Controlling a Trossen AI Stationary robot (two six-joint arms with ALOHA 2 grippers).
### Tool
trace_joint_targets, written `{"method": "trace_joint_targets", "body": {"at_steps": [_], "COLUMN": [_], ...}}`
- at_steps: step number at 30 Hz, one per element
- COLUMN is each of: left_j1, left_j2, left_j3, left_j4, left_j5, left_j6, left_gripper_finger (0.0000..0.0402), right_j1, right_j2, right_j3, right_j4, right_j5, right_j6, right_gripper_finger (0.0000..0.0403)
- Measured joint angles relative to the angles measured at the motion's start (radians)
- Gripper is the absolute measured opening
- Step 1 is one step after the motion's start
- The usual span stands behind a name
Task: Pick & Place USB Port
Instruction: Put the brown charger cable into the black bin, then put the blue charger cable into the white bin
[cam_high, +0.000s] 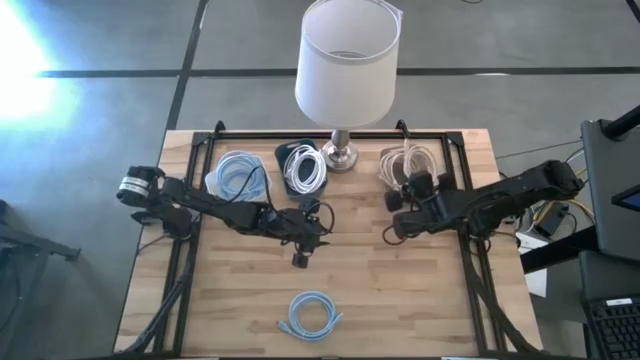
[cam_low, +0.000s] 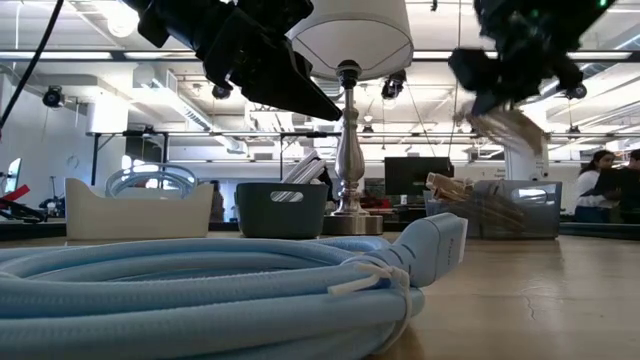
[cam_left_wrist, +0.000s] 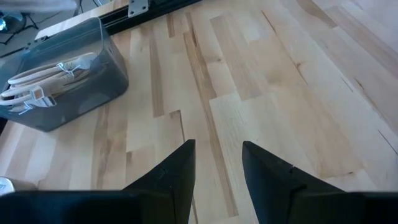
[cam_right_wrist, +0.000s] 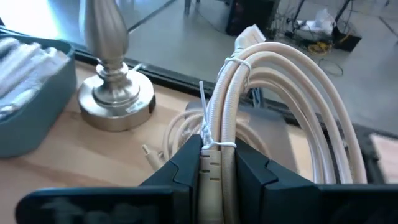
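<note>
A beige cable coil (cam_right_wrist: 273, 118) was held clamped in the right gripper (cam_right_wrist: 211, 163), lifted above the far-right bin (cam_high: 408, 166); placement remained outstanding. The left gripper (cam_left_wrist: 217, 163) was held open and empty over mid-table.

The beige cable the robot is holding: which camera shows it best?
The right wrist view: the beige cable coil fills it, clamped in the right gripper. The low view shows it dangling, blurred; the high view partly hides it; the left wrist misses it.

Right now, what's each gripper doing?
Left gripper: open, empty, over bare table.
Right gripper: shut on a beige cable coil.
</note>
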Motion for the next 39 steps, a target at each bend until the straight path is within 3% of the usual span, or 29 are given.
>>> {"method": "trace_joint_targets", "body": {"at_steps": [9, 15, 24, 35, 39], "left_j1": [0.001, 0.001, 0.001, 0.001, 0.001], "left_j2": [0.000, 0.000, 0.000, 0.000, 0.000], "left_j3": [0.000, 0.000, 0.000, 0.000, -0.001], "left_j4": [0.001, 0.001, 0.001, -0.003, -0.040], "left_j5": [0.000, 0.000, 0.000, 0.006, 0.053], "left_j6": [-0.005, -0.006, -0.008, -0.050, -0.089], "left_gripper_finger": [0.0135, 0.0135, 0.0135, 0.0136, 0.0136], "right_j1": [-0.059, -0.070, -0.072, -0.071, -0.069], "right_j2": [0.000, 0.000, 0.000, 0.000, 0.000], "right_j3": [-0.172, -0.223, -0.213, -0.097, -0.050], "right_j4": [0.259, 0.369, 0.376, 0.397, 0.476], "right_j5": [-0.003, -0.029, -0.029, -0.032, -0.093], "right_j6": [0.036, -0.021, -0.148, -0.380, -0.477], "right_gripper_finger": [0.0059, 0.0076, 0.0115, 0.0147, 0.0148]}}
